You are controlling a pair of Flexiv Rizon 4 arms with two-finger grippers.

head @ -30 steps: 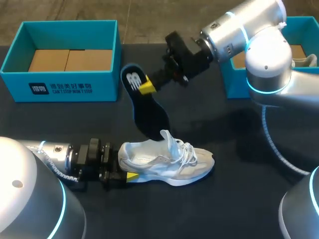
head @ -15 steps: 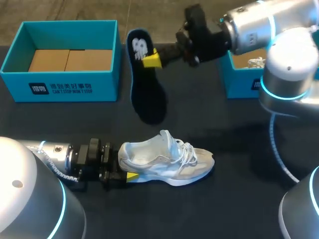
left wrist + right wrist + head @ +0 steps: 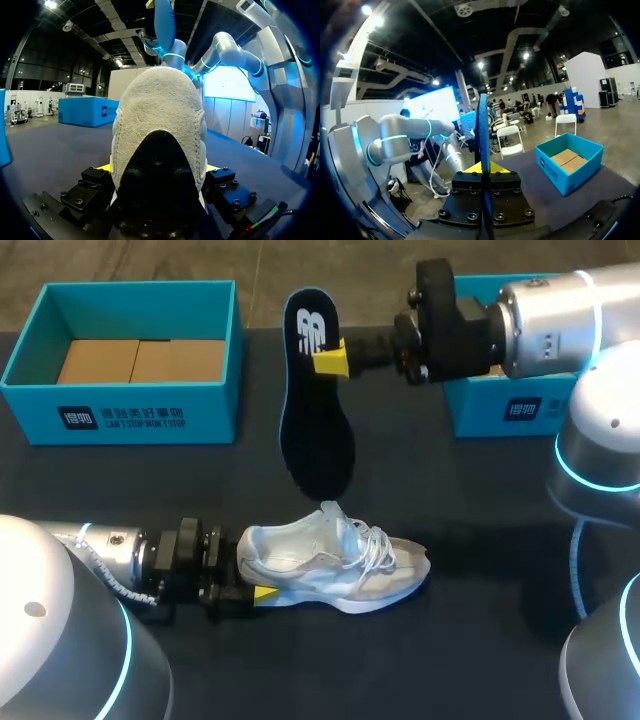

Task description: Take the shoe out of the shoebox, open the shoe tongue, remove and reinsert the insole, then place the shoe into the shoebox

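In the head view, the white shoe [image 3: 335, 565] lies on its sole on the dark worktop [image 3: 480, 540], its toe pointing to the right side. The left end effector [image 3: 242, 570] is clenched on the heel of the shoe, low at the worktop. The right arm comes in from the right, and the right end effector [image 3: 330, 358] grips the dark insole [image 3: 318, 410] near its heel part. The insole hangs in the air above the shoe, its toe end down, just over the raised tongue. I cannot tell if it touches the tongue. The left shoebox [image 3: 130, 420] stands open at the far left, and the right shoebox [image 3: 510, 408] is partly behind the right arm.

In the left wrist view, the heel of the shoe [image 3: 157, 145] fills the space between the two fingers, which press it from both sides. High beyond the shoe the insole [image 3: 164, 22] shows. The right shoebox [image 3: 87, 111] stands further away on the worktop.

In the right wrist view, the insole [image 3: 481, 125] is seen edge-on, upright, pinched between the fingers of the right end effector [image 3: 483, 169]. The left shoebox [image 3: 567, 162] stands beside it, well apart.
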